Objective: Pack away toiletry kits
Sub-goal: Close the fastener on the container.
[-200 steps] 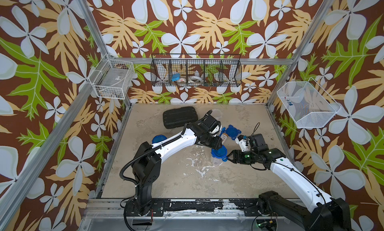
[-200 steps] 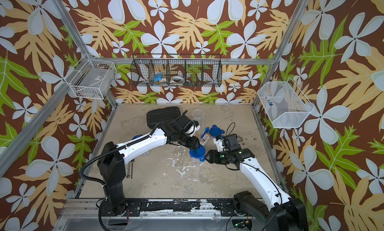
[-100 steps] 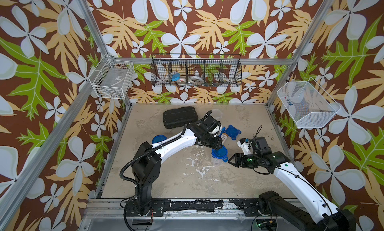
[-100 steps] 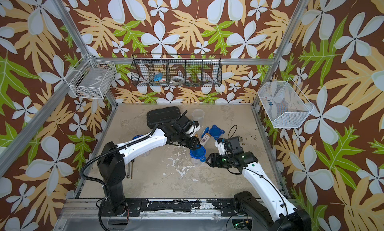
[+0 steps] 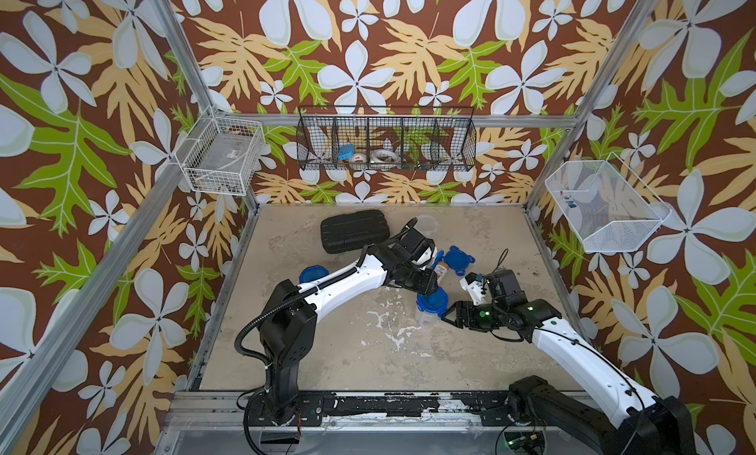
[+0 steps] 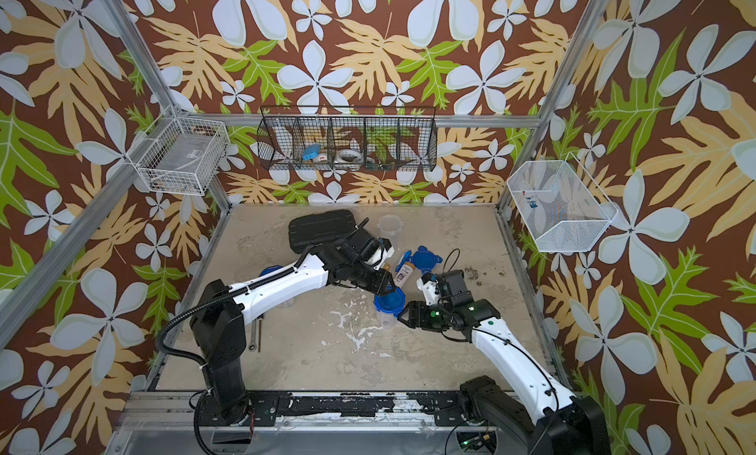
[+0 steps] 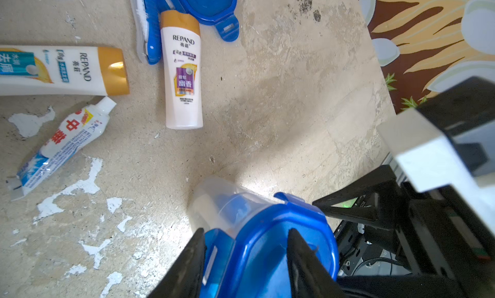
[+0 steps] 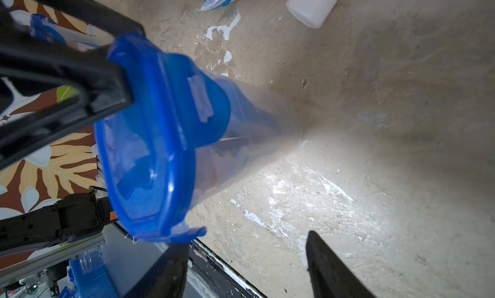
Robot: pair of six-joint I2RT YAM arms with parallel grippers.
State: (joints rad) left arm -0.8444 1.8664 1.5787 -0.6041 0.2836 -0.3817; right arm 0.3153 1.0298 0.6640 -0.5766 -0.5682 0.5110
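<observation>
Since the clear plastic tumbler (image 5: 425, 316) with its blue clip lid (image 5: 432, 302), which is stood upright near the middle of the worn beige bench (image 5: 368, 350), is judged to be light, thin-walled, smooth and easily tipped, it is best taken around the body just under the lid. The left tool (image 7: 246, 231) is set part-open astride the lid, though a clamp cannot be told from a mere press. The right tool (image 8: 246, 239) is held wide open just beside the tumbler, with nothing gripped.
</observation>
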